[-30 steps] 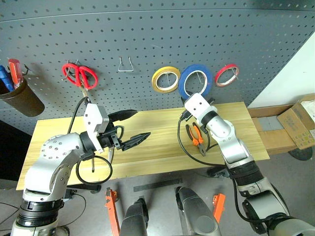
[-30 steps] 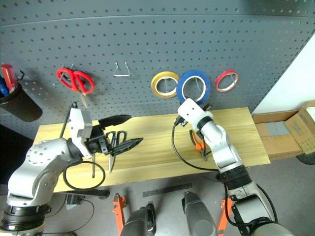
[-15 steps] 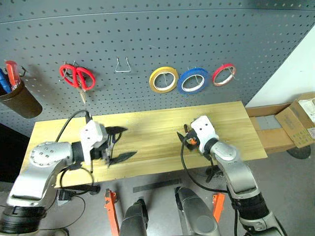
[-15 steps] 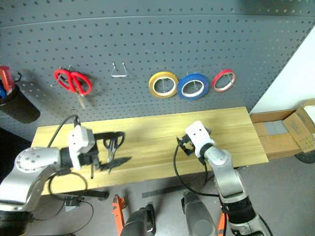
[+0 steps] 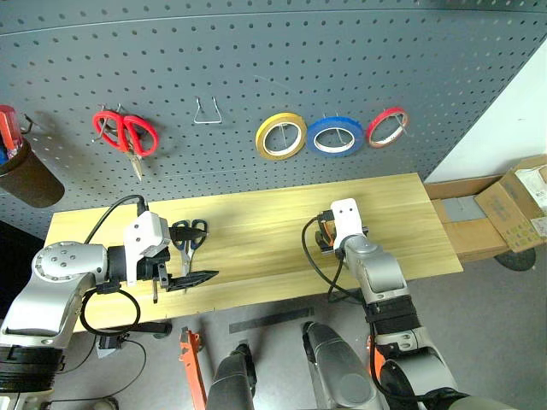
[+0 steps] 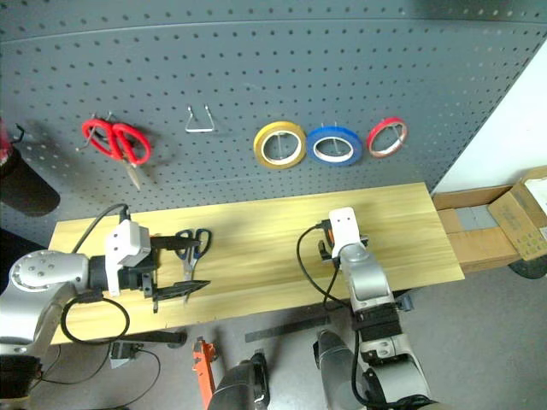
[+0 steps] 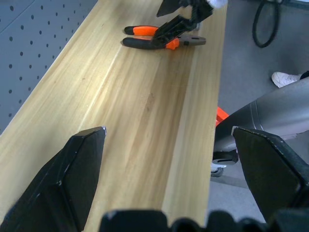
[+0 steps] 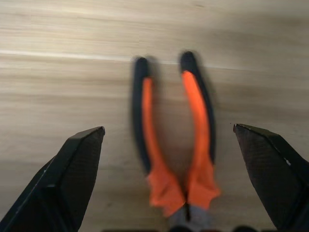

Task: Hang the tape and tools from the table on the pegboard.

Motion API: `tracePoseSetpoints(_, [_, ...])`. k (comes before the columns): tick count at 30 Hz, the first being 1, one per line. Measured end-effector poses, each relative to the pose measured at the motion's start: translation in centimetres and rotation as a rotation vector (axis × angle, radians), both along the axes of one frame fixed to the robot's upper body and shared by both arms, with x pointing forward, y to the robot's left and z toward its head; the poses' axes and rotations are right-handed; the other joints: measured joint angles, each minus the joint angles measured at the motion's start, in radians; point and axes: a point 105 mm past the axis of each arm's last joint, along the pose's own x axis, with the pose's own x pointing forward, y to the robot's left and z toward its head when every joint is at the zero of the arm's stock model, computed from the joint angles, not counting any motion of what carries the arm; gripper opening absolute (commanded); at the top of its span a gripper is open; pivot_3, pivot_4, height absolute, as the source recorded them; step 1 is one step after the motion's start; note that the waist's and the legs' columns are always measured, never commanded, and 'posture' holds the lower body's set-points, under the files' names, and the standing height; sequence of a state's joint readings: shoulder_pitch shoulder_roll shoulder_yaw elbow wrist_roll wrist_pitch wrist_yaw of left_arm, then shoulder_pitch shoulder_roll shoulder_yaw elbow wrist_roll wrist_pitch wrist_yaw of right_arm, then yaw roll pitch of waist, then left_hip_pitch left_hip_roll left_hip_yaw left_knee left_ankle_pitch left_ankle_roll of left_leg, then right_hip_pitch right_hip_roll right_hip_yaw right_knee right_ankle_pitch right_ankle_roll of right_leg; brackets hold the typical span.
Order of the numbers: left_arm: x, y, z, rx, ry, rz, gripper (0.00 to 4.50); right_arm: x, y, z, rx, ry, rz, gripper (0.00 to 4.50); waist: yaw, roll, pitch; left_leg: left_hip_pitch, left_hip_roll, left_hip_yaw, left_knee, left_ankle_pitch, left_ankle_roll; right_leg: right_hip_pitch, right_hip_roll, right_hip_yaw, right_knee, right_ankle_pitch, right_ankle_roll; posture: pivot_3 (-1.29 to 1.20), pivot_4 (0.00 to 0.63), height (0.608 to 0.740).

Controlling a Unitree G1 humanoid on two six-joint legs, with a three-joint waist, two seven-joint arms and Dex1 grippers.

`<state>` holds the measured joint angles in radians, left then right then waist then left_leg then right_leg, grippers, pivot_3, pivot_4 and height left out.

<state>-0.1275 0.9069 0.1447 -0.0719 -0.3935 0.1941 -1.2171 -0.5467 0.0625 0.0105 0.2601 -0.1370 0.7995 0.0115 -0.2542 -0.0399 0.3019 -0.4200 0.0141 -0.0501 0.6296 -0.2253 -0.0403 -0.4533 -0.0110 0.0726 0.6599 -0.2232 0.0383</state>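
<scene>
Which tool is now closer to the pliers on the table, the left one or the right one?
Right. The right tool is open directly over the pliers, its fingers on either side of the handles. The left tool is far along the table, beside the scissors.

The table (image 5: 256, 235) is bare through its middle, open for passage. Scissors (image 5: 186, 243) lie near its left end. Pliers (image 8: 175, 145) lie toward its right end.

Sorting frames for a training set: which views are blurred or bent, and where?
Right wrist view: the pliers smear with motion blur, while the end effector fingers stay crisp. Left wrist view: sharp on the table, with far pliers readable. Eye views: the pegboard hole rows bow from lens distortion, otherwise clear.
</scene>
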Motion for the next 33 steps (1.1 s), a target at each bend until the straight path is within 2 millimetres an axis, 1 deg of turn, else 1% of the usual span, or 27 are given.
tracePoseSetpoints(3, [0.0,0.0,0.0,0.000,-0.004,0.001,4.50,-0.2,-0.4,-0.8,0.010,0.032,-0.016,4.45,-0.002,0.000,0.000,-0.001,-0.001,0.000,0.001,0.000,0.000,-0.001,-0.001,0.000,0.003,0.000,0.000,-0.32,0.249,0.740])
tracePoseSetpoints(6, [0.0,0.0,0.0,-0.001,-0.005,0.002,4.50,-0.4,-0.5,-1.2,0.039,0.062,-0.012,4.45,-0.005,0.000,0.000,0.000,-0.001,0.000,0.004,0.000,0.000,-0.001,-0.001,0.000,0.005,0.000,0.000,-0.32,0.248,0.740])
tracePoseSetpoints(10, [0.1,-0.1,0.0,-0.006,-0.008,0.002,4.50,-0.3,-0.5,-1.7,0.048,0.089,-0.001,4.45,-0.013,-0.001,-0.001,0.000,-0.001,0.000,0.009,0.001,0.001,0.001,0.004,0.000,0.005,0.000,0.000,-0.32,0.246,0.740])
tracePoseSetpoints(14, [0.2,-0.2,0.2,-0.013,-0.018,-0.001,4.50,0.7,-0.4,-1.7,0.040,0.085,0.025,4.45,-0.025,-0.001,-0.002,0.000,0.000,0.000,0.015,0.001,0.001,0.004,0.005,0.000,0.005,0.002,0.003,-0.32,0.244,0.740])
tracePoseSetpoints(21, [0.3,-0.3,0.3,-0.018,-0.021,-0.001,4.50,2.1,-0.4,-1.6,0.023,0.081,0.065,4.45,-0.032,-0.003,-0.003,0.004,-0.001,-0.001,0.015,0.001,0.002,0.008,0.006,0.000,0.005,0.002,0.003,-0.32,0.238,0.740])
tracePoseSetpoints(24, [0.3,-0.3,0.2,-0.020,-0.022,-0.001,4.50,2.3,-0.4,-1.6,0.020,0.088,0.078,3.90,-0.032,-0.003,-0.006,0.003,0.000,-0.001,0.015,0.001,0.002,0.008,0.007,0.000,0.005,0.003,0.003,-0.32,0.238,0.740])
tracePoseSetpoints(28, [0.1,-0.2,0.2,-0.024,-0.018,0.006,4.50,2.2,0.1,-1.7,0.005,0.086,0.109,2.57,-0.032,-0.003,-0.008,0.003,0.000,-0.001,0.015,0.001,0.002,0.008,0.006,0.000,0.005,0.003,0.003,-0.32,0.236,0.740])
tracePoseSetpoints(29, [0.1,-0.1,0.2,-0.025,-0.019,0.012,4.50,2.2,0.0,-1.7,0.002,0.084,0.110,2.48,-0.032,-0.003,-0.008,0.003,0.000,-0.002,0.015,0.001,0.002,0.008,0.006,0.000,0.005,0.003,0.003,-0.32,0.236,0.740])
tracePoseSetpoints(33, [0.2,0.6,0.2,-0.029,-0.032,0.059,4.50,2.0,0.0,-1.9,0.001,0.070,0.114,2.48,-0.031,-0.003,-0.012,0.003,0.000,-0.002,0.015,0.001,0.002,0.008,0.006,0.000,0.005,0.003,0.003,-0.30,0.238,0.740])
